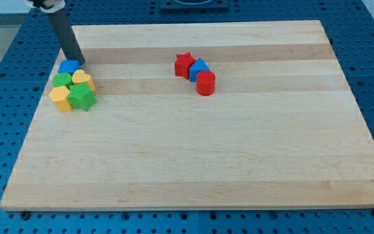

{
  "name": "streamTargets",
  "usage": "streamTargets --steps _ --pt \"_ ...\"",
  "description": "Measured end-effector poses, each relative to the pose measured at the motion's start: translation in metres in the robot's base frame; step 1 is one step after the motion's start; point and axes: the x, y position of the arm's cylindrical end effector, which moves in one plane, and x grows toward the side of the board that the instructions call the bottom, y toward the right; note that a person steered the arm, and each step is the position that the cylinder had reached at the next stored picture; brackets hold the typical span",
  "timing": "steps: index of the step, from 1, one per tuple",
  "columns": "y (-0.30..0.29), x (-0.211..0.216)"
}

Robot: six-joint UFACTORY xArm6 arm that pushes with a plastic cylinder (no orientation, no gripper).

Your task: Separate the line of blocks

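Nearest the camera among the blocks, at the frame's left, sit a yellow block and a green star side by side and touching. Just above them are a green block and a yellow heart, and topping the cluster is a blue block, making five pieces packed together in the upper left of the wooden board: two yellow, two green, one blue.

Three more blocks form a short slanted line in the upper middle of the frame, each touching the next: a red star, a blue block and a red cylinder.

The rod carries no claw, so nothing is grasped; its tip rests just right of the left cluster's blue block, well apart from the line.
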Motion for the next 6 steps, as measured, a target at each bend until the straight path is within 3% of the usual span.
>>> streamTargets --steps 1,4,5,6 --pt "0.043 -0.016" --pt "0.278 -0.017" --pt "0.302 0.004" --pt "0.274 0.017"
